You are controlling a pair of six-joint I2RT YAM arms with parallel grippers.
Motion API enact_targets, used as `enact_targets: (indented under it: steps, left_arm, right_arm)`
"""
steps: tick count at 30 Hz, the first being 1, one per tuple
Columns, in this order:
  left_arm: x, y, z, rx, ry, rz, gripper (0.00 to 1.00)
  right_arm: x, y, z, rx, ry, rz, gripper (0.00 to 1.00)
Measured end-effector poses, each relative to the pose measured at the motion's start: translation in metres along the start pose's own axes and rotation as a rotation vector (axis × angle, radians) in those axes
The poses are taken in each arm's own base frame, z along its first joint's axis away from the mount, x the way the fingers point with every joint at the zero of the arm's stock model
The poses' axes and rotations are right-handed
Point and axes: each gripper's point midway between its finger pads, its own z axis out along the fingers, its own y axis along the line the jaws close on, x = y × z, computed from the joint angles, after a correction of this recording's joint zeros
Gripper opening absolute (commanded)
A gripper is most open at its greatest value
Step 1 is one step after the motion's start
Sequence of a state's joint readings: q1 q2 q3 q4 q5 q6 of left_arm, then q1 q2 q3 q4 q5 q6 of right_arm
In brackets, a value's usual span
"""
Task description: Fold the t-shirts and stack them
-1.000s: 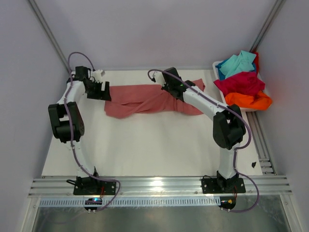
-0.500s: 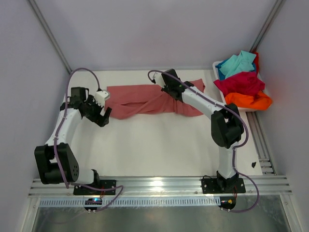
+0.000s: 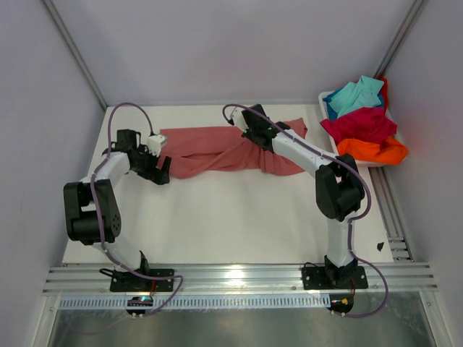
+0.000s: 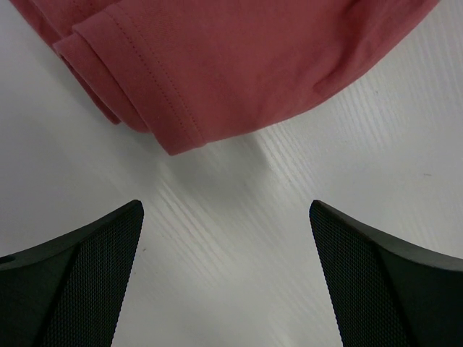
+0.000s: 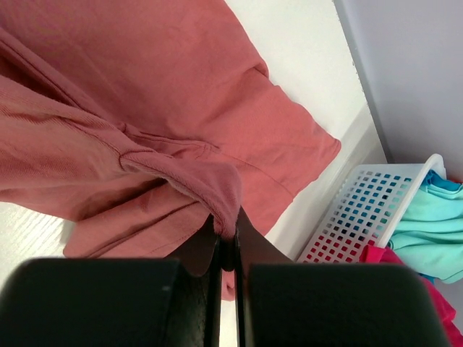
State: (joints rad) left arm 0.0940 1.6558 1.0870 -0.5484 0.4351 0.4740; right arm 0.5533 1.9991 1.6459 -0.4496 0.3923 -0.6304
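Salmon-pink cloth lay across the far side of the table (image 3: pixel 239 217) — the t-shirt (image 3: pixel 213 148), bunched where the right gripper (image 5: pixel 226 242) was clamped on a raised fold, probably to anchor it — while the left gripper (image 4: pixel 226 210) hung wide open, empty, just beside its hem.

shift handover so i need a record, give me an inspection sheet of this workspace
surface: flat white table, no marks seen.
job's things: salmon-pink cloth t-shirt lying bunched across the far side; crimson t-shirt, bright orange t-shirt and turquoise t-shirt heaped unfolded in the white perforated plastic tub.
clutter: small dark scrap near the right edge, too small to identify.
grippers: left gripper open, just short of the pink hem; right gripper shut on a pink fold.
cables: purple cable looping along each arm, no snag seen.
surroundings: pale grey walls, metal rails at the near edge.
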Motion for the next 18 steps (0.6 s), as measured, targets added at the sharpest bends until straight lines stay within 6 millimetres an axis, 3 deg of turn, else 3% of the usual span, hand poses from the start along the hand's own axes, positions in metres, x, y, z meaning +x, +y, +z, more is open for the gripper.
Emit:
enact_targets:
  steps: [18]
  left_arm:
    - [-0.001, 0.015, 0.03, 0.001, 0.001, -0.033, 0.98]
  right_arm:
    - [-0.002, 0.001, -0.001, -0.008, -0.008, 0.005, 0.03]
